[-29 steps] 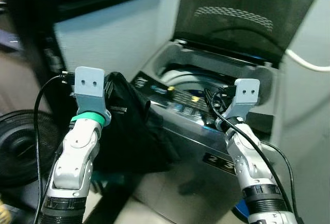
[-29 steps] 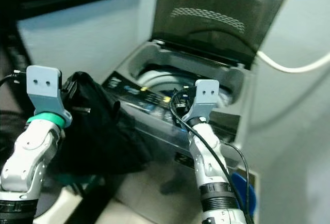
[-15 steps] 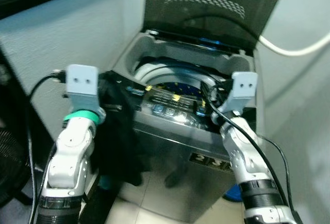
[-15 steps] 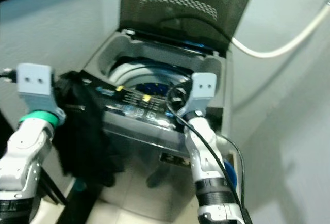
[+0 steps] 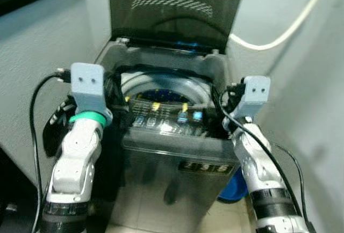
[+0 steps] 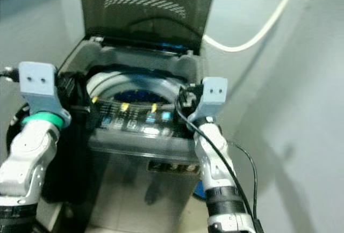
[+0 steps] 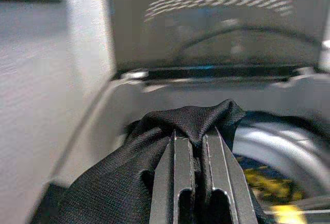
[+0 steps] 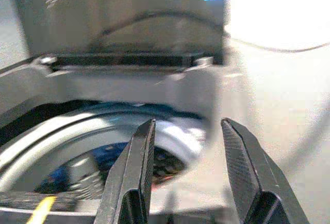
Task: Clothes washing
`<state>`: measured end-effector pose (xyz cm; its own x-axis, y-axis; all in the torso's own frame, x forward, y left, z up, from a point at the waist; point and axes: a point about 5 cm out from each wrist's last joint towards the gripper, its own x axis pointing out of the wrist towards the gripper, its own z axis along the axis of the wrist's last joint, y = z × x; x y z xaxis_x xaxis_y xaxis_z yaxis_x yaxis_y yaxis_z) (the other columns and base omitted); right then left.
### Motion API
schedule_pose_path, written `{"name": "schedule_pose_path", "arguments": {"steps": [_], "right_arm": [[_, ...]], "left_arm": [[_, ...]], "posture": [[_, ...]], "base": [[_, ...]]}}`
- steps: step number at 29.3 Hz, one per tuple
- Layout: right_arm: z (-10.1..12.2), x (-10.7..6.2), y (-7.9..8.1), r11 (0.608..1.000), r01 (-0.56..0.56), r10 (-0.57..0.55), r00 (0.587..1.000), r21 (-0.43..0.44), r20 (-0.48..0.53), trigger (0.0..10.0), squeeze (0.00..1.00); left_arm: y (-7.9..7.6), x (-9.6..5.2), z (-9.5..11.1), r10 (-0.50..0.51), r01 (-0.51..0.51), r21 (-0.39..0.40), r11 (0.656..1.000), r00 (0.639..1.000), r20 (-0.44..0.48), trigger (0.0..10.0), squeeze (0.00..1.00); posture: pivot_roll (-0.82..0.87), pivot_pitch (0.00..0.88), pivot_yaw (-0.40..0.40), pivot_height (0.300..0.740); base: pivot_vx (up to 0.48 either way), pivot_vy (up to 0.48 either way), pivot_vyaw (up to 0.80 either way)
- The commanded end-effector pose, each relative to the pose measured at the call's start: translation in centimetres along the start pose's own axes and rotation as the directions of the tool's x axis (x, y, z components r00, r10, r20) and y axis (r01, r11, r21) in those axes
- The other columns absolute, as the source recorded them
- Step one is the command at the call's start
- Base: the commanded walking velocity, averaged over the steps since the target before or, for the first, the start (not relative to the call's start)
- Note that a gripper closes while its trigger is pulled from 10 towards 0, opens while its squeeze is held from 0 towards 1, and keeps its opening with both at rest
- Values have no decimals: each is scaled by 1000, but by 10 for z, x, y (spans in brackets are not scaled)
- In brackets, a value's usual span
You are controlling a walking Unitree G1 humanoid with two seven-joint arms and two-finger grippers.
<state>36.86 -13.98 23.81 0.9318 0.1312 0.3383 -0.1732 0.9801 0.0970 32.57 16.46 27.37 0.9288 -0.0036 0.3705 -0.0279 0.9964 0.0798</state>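
Observation:
A grey top-loading washing machine [image 5: 172,155] stands in front of me with its dark lid [image 5: 172,2] raised and the drum [image 5: 161,85] open. My left gripper [image 7: 192,137] is shut on a black garment [image 7: 191,118], held at the machine's left front corner by the drum's rim. The rest of the cloth [image 5: 54,128] hangs down beside the machine's left wall. My right gripper [image 8: 188,127] is open with nothing between its fingers. It hovers over the right front corner, just above the control panel [image 5: 166,119].
Pale walls close in on the left and right of the machine. A white hose [image 5: 279,29] runs along the right wall. A blue basin [image 5: 234,187] sits on the floor at the machine's right side.
The camera has swung so the machine now sits centred and closer. My left gripper with the black garment now sits against the machine's left corner instead of off to its side.

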Motion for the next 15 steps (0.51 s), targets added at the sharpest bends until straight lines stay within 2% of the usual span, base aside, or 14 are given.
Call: {"name": "schedule_pose_path", "arguments": {"steps": [1, 15], "right_arm": [[-4, -2, -2, 1000, 8, -8, 1000, 8, -16, 10000, 0], [3, 2, 0, 999, 6, -6, 1000, 31, 4, 10000, 0]], "left_arm": [[-2, -1, 1, -11, 11, -3, 1000, 1000, 3, 10000, 0], [-1, -1, 3, -9, 9, -27, 1000, 1000, -1, 10000, 0]], "posture": [[24, 62, -5, 740], [26, 62, -6, 740]], "base": [[0, 0, -800], [0, 0, -800]]}}
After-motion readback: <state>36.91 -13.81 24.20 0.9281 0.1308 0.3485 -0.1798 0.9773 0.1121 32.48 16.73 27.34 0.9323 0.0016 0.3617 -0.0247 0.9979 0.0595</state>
